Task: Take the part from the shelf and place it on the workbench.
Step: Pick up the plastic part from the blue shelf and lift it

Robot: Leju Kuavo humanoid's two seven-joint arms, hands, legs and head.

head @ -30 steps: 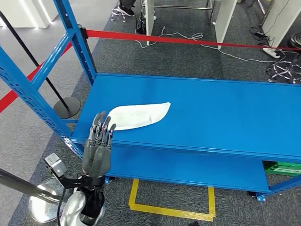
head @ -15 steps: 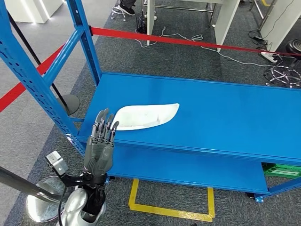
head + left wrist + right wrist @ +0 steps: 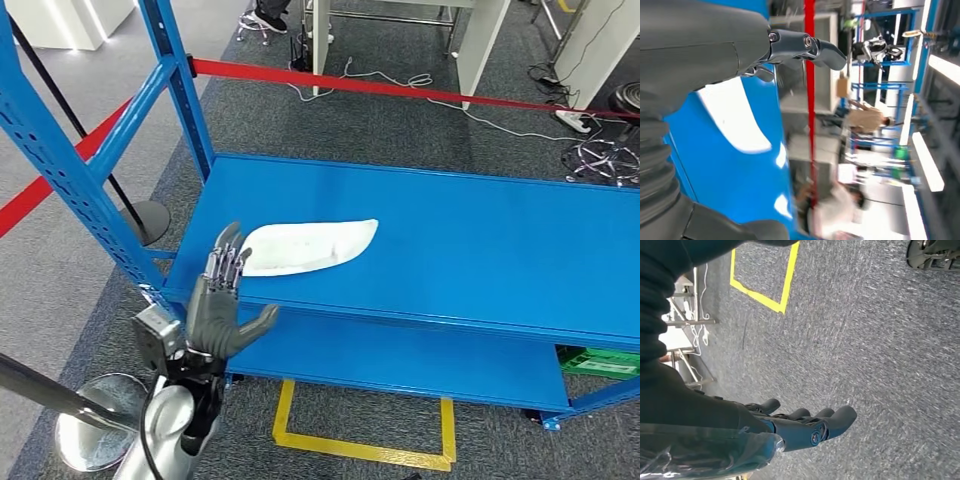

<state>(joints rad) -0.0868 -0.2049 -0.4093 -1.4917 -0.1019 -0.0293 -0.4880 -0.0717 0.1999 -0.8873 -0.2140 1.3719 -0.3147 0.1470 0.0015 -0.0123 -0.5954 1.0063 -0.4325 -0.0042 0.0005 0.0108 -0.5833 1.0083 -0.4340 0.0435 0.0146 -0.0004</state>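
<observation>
With fingers spread and empty, the left hand [image 3: 219, 310] hovers at the blue shelf [image 3: 468, 250] edge, the flat white part [image 3: 309, 246] lying just at its one o'clock; sliding fingers could merely push so thin a piece away.

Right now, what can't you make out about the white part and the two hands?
- White part: head view, near tip hidden behind the left hand; contact unclear.
- White part: left wrist view, blurred, partly behind the hand's grey cover.
- Right hand: right wrist view, palm side hidden, fingers extended over carpet.
</observation>
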